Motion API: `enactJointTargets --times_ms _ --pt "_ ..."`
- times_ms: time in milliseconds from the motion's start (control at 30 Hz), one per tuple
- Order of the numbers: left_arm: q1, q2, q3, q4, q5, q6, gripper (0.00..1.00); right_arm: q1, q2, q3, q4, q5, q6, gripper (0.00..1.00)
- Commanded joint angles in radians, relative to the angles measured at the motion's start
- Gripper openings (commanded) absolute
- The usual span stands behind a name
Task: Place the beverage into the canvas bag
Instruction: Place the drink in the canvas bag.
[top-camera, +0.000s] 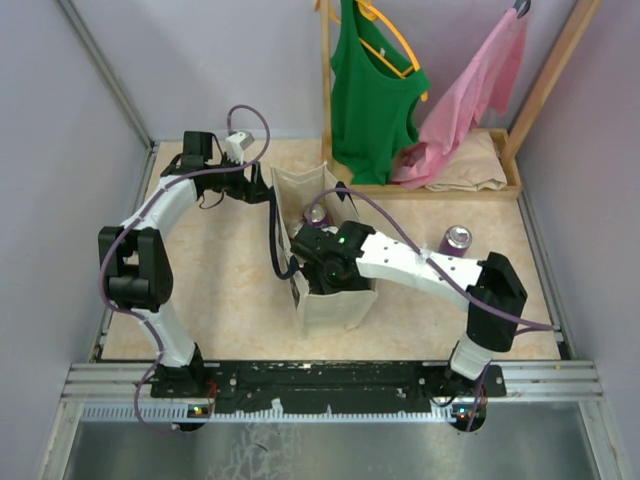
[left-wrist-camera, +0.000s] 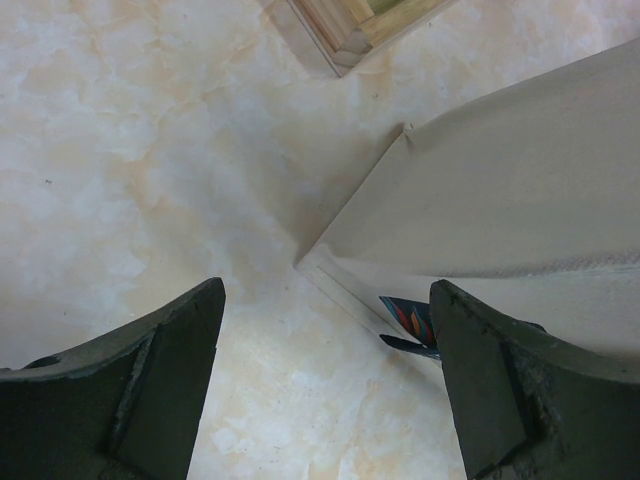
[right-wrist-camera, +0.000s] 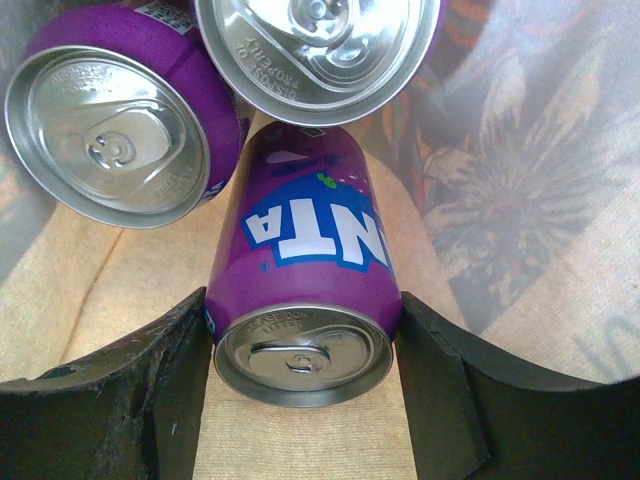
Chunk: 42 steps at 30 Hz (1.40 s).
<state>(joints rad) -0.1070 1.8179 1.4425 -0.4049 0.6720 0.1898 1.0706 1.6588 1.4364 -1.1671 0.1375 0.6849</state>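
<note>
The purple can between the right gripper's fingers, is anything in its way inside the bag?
Two other cans lie in the canvas bag just beyond the held can: the top can sits at its far end, the left can beside that. Nothing is between the right gripper and the held can; its fingers flank both sides.

Robot lab cell: plain partition walls (top-camera: 60, 150), alu rail (top-camera: 330, 385) w/ 2 arms (top-camera: 172, 208), clothes rack (top-camera: 325, 100).

middle can (right-wrist-camera: 300, 230): we read "NTA", white letters on blue; the rest of the word is out of sight
middle can lid (right-wrist-camera: 300, 355): small embossed words, not legible to us
upper can lid (right-wrist-camera: 318, 45): embossed ring text, too blurred
tag (left-wrist-camera: 410, 322): colours only, no text
</note>
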Motion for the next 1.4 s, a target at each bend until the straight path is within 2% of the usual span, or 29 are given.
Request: enactJointTargets --times_ms 0,333,567,1367 --pt "-0.005 -0.017 -0.008 0.0 0.019 0.022 0.89 0.005 -0.065 -0.019 -0.045 0.002 -0.003 0.0" --pt "-0.004 -0.004 0.022 0.004 0.017 0.029 0.89 0.01 0.038 0.119 -0.093 0.033 -0.07 0.0" --pt "-0.004 -0.004 0.018 0.001 0.022 0.038 0.89 0.029 0.048 0.057 -0.061 -0.012 -0.057 0.0" --pt "-0.002 -0.012 0.008 -0.02 0.018 0.057 0.89 0.034 0.069 -0.005 -0.014 -0.025 -0.085 0.0"
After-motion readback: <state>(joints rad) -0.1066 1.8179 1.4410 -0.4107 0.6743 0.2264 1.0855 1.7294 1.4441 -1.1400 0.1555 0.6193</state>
